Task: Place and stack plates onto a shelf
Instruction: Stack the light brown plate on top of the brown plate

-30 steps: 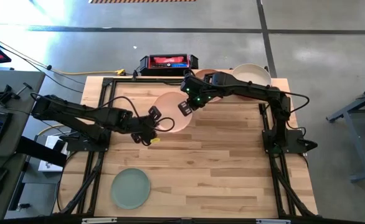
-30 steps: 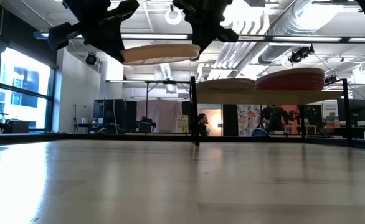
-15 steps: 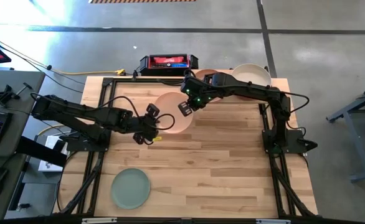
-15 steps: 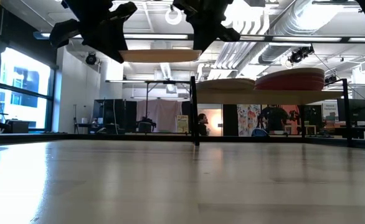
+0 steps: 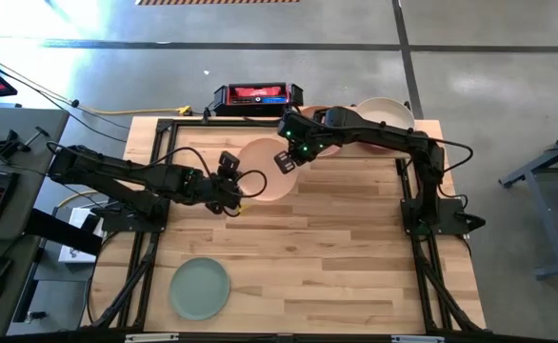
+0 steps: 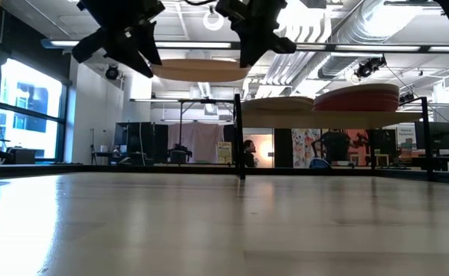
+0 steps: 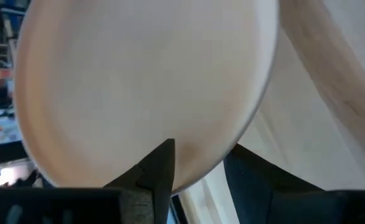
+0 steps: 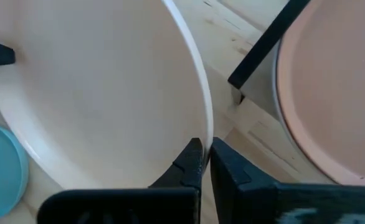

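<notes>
High view: we've got the pale pink plate [image 5: 263,170] held up over the counter [image 5: 355,248], right hand pinching the rim & left hand [image 5: 229,181] open around the opposite rim. Shelf [image 5: 429,126] sits just past the right hand, so that arm's closer imo.

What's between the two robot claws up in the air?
The pale pink plate. The left gripper is open around one edge, the right gripper clamps the opposite edge, jaws shut; the high view shows it.

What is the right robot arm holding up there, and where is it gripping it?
It holds one pale pink plate in the air, pinching its rim on the edge near the shelf; the left gripper is open around the opposite edge.
</notes>
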Controlling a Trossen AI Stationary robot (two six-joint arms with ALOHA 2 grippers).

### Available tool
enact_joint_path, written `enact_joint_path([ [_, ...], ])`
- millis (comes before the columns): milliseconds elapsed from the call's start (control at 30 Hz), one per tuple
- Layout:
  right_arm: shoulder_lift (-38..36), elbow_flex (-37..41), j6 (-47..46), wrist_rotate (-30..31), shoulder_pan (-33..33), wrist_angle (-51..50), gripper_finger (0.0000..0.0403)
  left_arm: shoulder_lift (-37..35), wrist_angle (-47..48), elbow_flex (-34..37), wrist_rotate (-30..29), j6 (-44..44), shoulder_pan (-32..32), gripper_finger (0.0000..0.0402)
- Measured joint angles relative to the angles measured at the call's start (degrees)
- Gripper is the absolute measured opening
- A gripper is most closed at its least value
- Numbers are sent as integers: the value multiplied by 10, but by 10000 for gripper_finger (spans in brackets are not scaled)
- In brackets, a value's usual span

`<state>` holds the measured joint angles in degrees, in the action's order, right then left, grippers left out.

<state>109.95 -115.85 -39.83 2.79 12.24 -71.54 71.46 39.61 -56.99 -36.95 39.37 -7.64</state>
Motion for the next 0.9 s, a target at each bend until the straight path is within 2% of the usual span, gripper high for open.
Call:
enact_joint_path([
  [400,-3,0,29,-9,32,-7,0,0,2,0,-8,-3,0,120],
  [900,-56,0,74,-26,92,-23,0,0,2,0,-8,-24,8,120],
])
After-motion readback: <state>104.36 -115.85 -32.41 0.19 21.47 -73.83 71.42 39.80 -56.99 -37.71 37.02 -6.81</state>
